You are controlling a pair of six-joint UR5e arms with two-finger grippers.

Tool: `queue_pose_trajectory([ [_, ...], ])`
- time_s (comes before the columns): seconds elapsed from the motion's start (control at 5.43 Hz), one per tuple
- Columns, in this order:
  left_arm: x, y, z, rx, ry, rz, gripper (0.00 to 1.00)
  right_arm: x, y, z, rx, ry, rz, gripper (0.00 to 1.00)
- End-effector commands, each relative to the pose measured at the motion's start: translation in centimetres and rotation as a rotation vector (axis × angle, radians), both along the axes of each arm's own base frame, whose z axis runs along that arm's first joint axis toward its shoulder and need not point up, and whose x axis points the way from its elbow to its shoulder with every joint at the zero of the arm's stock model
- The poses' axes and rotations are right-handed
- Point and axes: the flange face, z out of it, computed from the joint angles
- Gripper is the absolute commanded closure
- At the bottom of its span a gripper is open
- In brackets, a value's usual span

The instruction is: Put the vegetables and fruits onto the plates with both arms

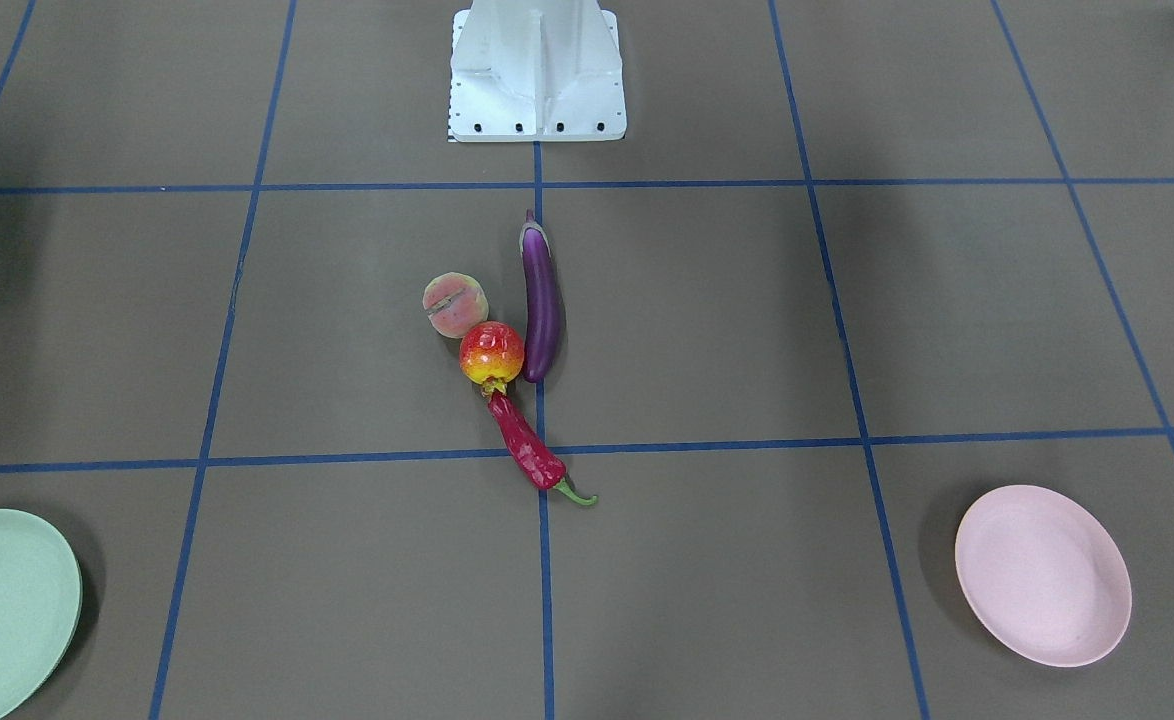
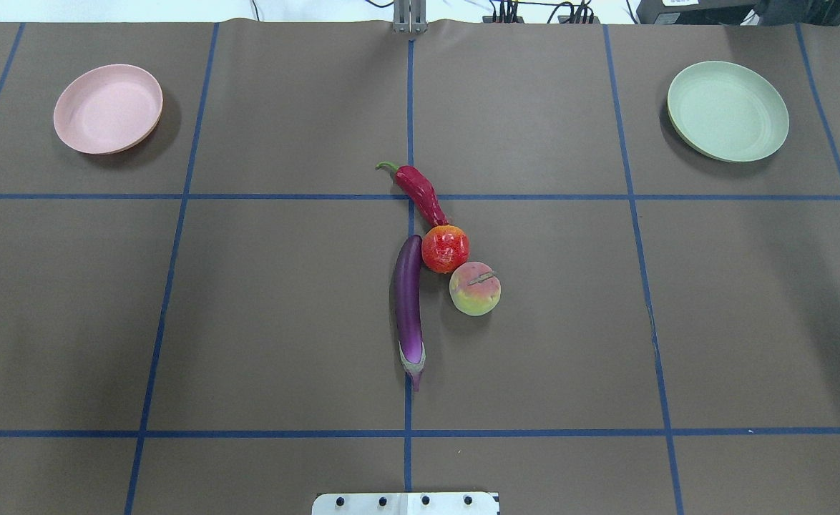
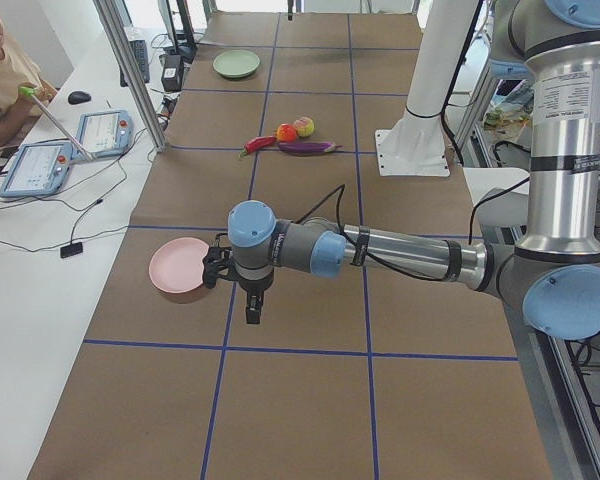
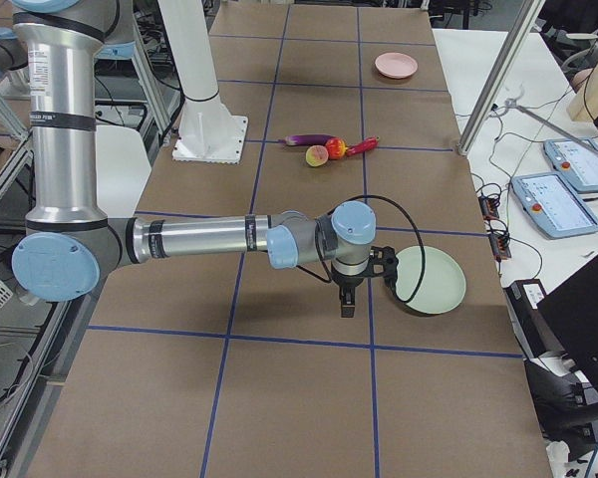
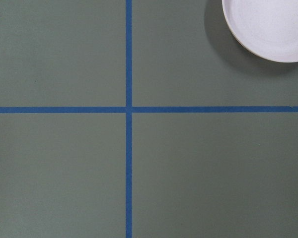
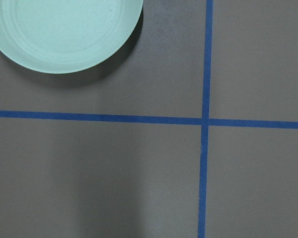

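Reading the overhead view left to right: far left at the back sits the pink plate (image 2: 108, 109), bare. The left gripper (image 3: 252, 314) hangs pointing down just beside this plate, on its robot side, over a blue tape line (image 3: 227, 318). We see it only from the side camera, so we cannot tell if its fingers are spread or pressed together. The left wrist view has the plate in its top right corner.

All the produce lies well apart from both grippers, bunched at the centre of the table (image 2: 284, 307):
- The chili pepper (image 2: 423, 194) is farthest from the robot, green stem pointing left, other end against the pomegranate-like fruit (image 2: 445, 248).
- The eggplant (image 2: 408, 300) lies along the centre tape, cap toward the robot, rounded end just beside the pomegranate-like fruit.
- The peach (image 2: 474, 288) is against that fruit on its right, nearer the robot.

Far right at the back is the green plate (image 2: 728, 111), bare. The right gripper (image 4: 346, 309) hangs pointing down just beside it. It also shows only from the side, so we cannot tell its finger state. The right wrist view has the plate top left.
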Motion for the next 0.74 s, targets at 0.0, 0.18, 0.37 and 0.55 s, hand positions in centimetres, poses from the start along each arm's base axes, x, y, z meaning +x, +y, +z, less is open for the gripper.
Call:
queue_pose_trajectory([
  [0.0,0.1,-0.2,-1.2,0.032,0.008,0.002,0.00,-0.3,0.3,-0.1,-0.013,-0.047,-0.009,0.00],
  [0.18,0.1,-0.2,-0.8,0.030,0.009,0.004,0.00,-0.4,0.1,-0.3,-0.007,-0.048,-0.012,0.00],
  [0.37,0.1,0.3,-0.7,0.032,0.009,0.006,0.00,-0.4,0.0,-0.4,-0.002,-0.048,-0.014,0.00],
  [0.55,0.1,0.8,-0.2,0.036,0.010,0.011,0.00,-0.4,0.0,-0.8,0.011,-0.052,-0.019,0.00],
])
